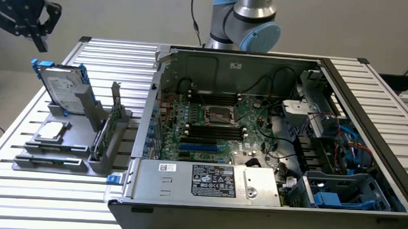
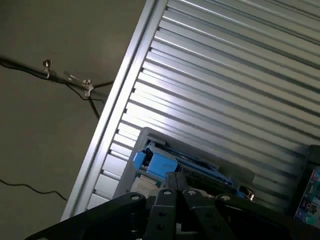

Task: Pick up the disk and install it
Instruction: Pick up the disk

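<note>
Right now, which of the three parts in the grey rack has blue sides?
The disk, the big silver one standing upright. The square chip lies flat with no blue, and the thin card is green.

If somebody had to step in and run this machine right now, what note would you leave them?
Hand: shut, holding nothing, in the air just above the disk, not touching it.
Disk: stands upright in the grey stand on the slatted table, at the exterior view's left, beside the open computer case.
Done: nothing that shows; the disk sits in its stand, untouched.
Left: the disk is not yet picked up and not yet installed in the case.
</note>
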